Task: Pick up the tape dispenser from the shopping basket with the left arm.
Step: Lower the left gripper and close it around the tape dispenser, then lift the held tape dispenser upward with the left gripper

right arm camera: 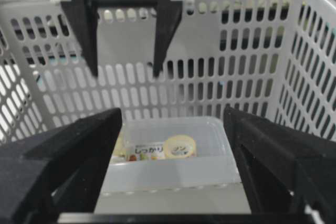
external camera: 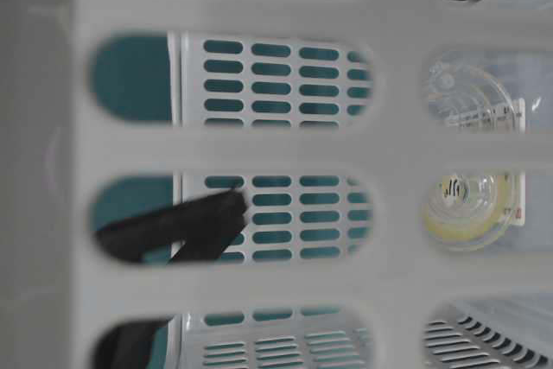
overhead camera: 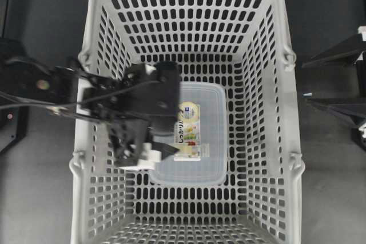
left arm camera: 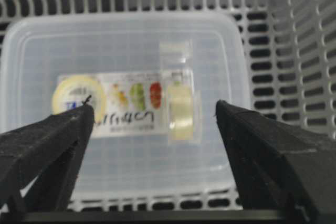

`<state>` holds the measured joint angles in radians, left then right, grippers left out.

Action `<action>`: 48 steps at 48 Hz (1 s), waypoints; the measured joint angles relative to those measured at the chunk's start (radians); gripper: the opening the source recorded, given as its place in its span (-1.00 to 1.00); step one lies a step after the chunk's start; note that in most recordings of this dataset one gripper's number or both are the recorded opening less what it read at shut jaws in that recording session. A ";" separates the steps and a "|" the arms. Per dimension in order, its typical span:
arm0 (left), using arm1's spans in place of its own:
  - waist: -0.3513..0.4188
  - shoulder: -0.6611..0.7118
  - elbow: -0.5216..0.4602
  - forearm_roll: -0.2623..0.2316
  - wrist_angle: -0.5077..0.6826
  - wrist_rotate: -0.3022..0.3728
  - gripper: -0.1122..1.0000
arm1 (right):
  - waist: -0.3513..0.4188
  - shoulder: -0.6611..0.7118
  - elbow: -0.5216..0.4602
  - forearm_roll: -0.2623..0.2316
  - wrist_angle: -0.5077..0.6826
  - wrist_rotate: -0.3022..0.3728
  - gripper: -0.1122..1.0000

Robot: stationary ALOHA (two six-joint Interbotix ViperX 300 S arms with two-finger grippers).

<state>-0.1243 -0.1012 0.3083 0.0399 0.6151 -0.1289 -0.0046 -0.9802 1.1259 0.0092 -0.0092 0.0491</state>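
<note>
Left gripper (left arm camera: 152,121) hangs inside the basket (overhead camera: 289,141) with jaws spread wide to straddle the tape dispenser (left arm camera: 128,103), which lies flat on the clear box (left arm camera: 121,40) lid, nothing gripped yet; right gripper (right arm camera: 173,129) waits outside, open.

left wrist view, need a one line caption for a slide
Open left gripper poised above the tape dispenser lying on a clear plastic box in the shopping basket.

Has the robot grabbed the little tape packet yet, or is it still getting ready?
Not yet. Done: the left gripper is inside the shopping basket, open above the tape dispenser. In hand: nothing; the packet lies on the clear plastic box. Left: lower, close on it and lift.
</note>
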 measured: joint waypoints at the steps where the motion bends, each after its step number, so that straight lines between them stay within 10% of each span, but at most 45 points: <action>1: 0.000 0.012 -0.005 0.000 0.000 -0.003 0.79 | 0.000 0.000 0.002 0.000 0.002 0.000 0.55; 30: -0.035 0.213 -0.034 0.000 0.035 -0.060 0.68 | 0.000 0.000 0.000 0.000 0.005 -0.003 0.54; 41: -0.037 0.218 -0.037 0.000 0.055 -0.052 -0.25 | -0.003 0.000 0.002 -0.002 0.005 -0.003 0.54; 48: -0.037 0.202 -0.083 0.000 0.126 -0.040 -0.27 | -0.003 0.000 0.003 0.000 0.005 -0.002 0.54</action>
<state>-0.1611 0.1012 0.2255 0.0399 0.7409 -0.1687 -0.0077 -0.9802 1.1290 0.0092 -0.0046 0.0476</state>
